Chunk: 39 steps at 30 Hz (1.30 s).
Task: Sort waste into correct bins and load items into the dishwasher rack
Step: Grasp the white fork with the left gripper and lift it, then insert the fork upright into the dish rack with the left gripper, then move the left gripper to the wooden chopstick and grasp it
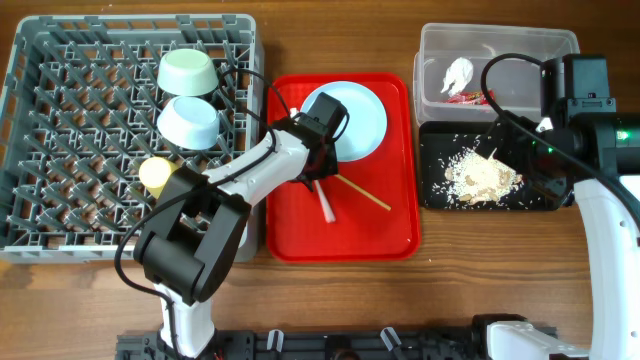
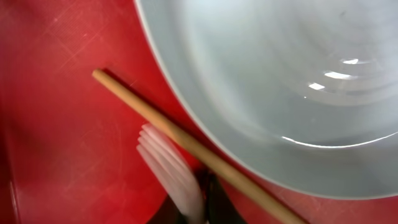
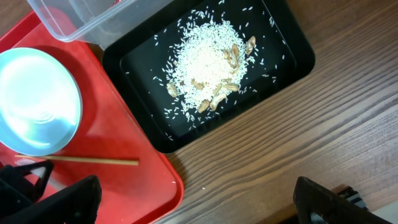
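Observation:
My left gripper (image 2: 196, 214) is low over the red serving tray (image 1: 300, 235), shut on the white fork (image 2: 171, 171), whose tines stick out past the fingers. The fork also shows in the overhead view (image 1: 324, 203). The pale blue plate (image 1: 358, 122) lies on the red tray just beyond it. The mint-green bowl (image 1: 187, 72), light blue bowl (image 1: 190, 122) and yellow cup (image 1: 155, 175) sit in the grey rack (image 1: 70, 150). The clear tub (image 1: 520, 45) holds the tissue (image 1: 458, 72) and red wrapper (image 1: 468, 97). The black tray (image 1: 440, 150) holds rice scraps (image 3: 205, 65). My right gripper (image 3: 199, 205) is wide open and empty.
A wooden chopstick (image 1: 364, 193) lies on the red tray beside the fork, along the plate's edge. The right arm (image 1: 600, 140) stands to the right of the black tray, its cables arching over the clear tub. The black tray lies under the right gripper.

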### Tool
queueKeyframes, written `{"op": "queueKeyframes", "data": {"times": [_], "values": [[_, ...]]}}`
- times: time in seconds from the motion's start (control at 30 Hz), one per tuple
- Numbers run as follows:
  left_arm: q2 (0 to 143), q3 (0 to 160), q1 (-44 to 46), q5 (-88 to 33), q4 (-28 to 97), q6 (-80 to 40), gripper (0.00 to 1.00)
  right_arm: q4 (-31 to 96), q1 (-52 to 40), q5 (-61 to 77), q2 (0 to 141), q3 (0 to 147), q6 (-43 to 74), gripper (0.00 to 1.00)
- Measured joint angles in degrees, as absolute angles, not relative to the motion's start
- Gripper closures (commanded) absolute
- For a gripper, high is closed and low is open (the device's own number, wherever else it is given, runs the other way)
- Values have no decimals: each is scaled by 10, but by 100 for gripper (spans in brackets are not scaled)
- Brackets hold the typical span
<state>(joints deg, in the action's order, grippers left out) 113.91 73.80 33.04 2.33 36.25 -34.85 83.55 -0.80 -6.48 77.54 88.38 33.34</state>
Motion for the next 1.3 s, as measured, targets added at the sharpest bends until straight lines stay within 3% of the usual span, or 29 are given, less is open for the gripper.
{"op": "queueKeyframes", "data": {"times": [0.4,0.67,0.8,1.0,1.07,1.1,1.13,1.17,1.2,1.3], "values": [[1084,732,329,23,425,-322,96,836,-8,-65,775,884,333,0],[879,750,216,25,469,-152,96,836,-8,-65,775,884,333,0],[876,750,155,28,459,-31,96,836,-8,-65,775,884,333,0],[932,750,112,30,430,38,96,836,-8,-65,775,884,333,0],[951,750,103,30,427,43,85,836,-8,-65,775,884,333,0],[956,750,100,30,428,45,71,836,-8,-65,775,884,333,0],[961,750,98,30,427,45,47,836,-8,-65,775,884,333,0],[964,750,97,30,426,49,39,836,-8,-65,775,884,333,0],[964,750,97,30,424,52,34,836,-8,-65,775,884,333,0],[964,750,97,30,420,53,32,836,-8,-65,775,884,333,0]]}}
